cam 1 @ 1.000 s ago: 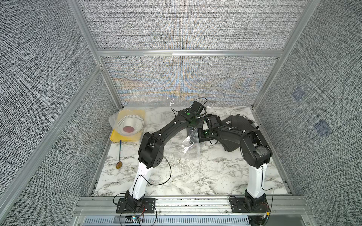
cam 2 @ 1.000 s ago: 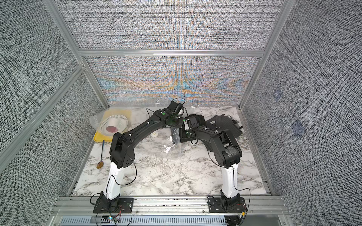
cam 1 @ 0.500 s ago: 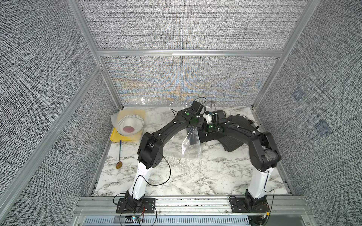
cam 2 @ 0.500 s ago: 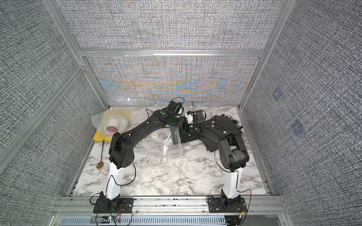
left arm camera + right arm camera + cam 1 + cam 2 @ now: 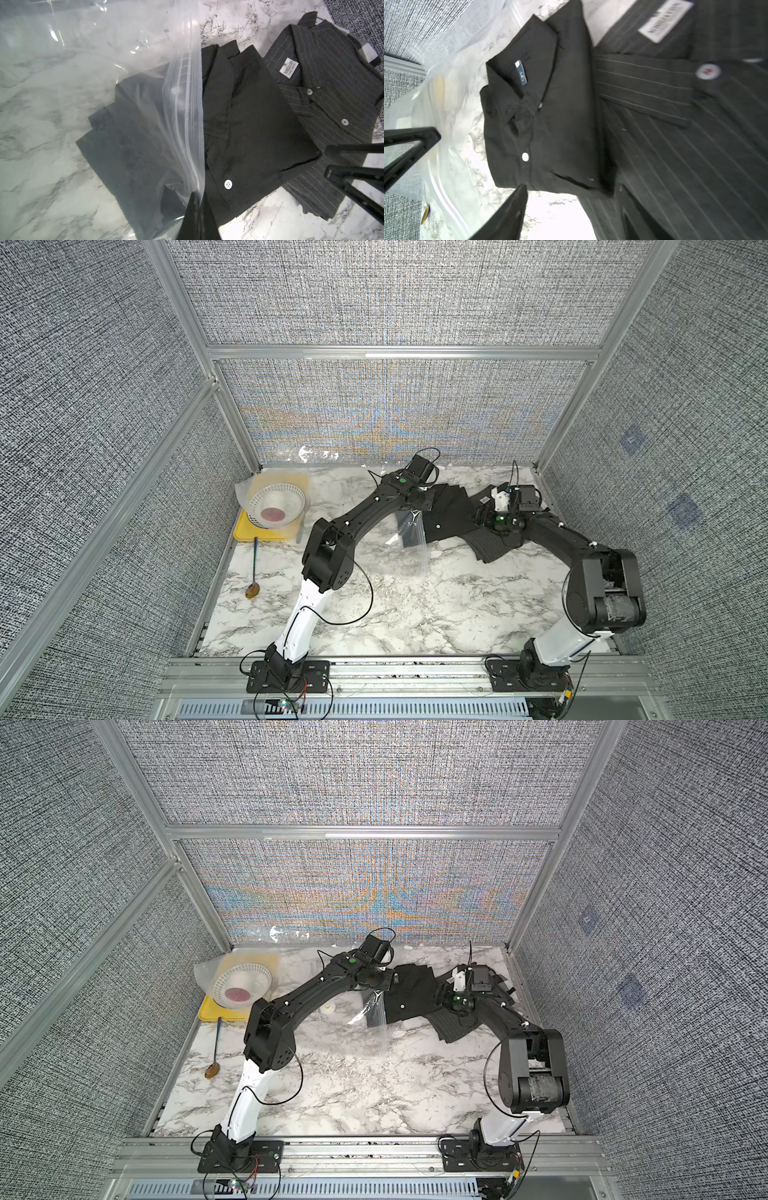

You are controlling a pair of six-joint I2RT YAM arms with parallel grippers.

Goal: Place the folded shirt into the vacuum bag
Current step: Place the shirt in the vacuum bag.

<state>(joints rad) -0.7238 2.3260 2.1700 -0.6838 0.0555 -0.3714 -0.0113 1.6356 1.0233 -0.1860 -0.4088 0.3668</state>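
At the back of the marble table, the folded black shirt lies flat with one end showing through the clear vacuum bag, apparently inside its mouth, and the buttoned end outside, overlapping a striped shirt; the left gripper is clamped on the bag's zip strip, holding the mouth up; the right gripper hovers over the striped shirt with jaws apart, holding nothing; the black shirt looks light, soft and floppy, likely to bunch or unfold if shoved, so a pinch through all layers at its outer folded edge seems the best hold; the bag film looks thin, slippery and crinkly.
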